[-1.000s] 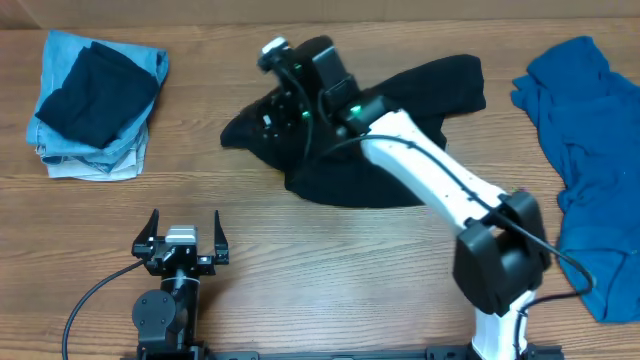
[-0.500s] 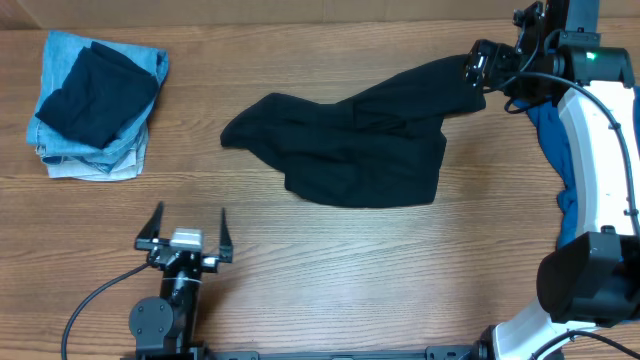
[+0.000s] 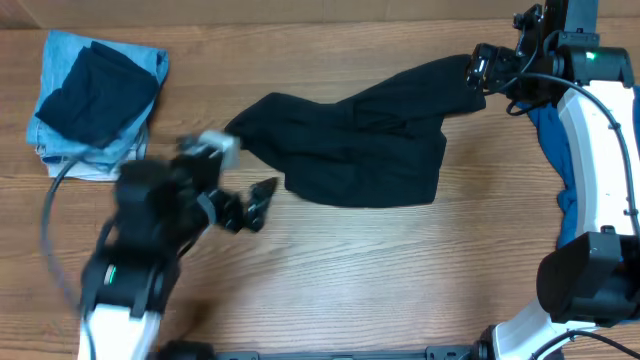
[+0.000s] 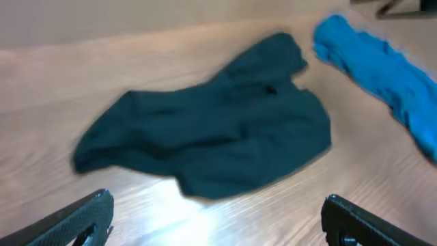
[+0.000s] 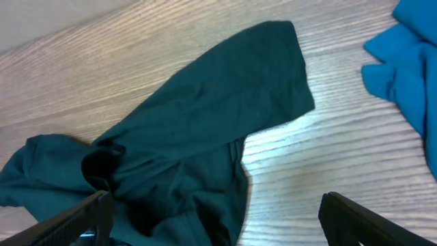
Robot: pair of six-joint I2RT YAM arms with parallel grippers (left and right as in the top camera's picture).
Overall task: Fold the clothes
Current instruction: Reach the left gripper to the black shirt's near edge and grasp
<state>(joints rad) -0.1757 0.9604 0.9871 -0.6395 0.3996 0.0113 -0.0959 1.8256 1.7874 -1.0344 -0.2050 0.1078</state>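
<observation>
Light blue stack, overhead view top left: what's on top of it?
A folded dark navy garment lies on the light blue stack, covering its middle. Anything between the layers is hidden.

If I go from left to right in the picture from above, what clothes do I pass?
Stack of folded clothes → black shirt spread out in the middle → blue cloth at the right edge, partly hidden behind the robot arm.
</observation>
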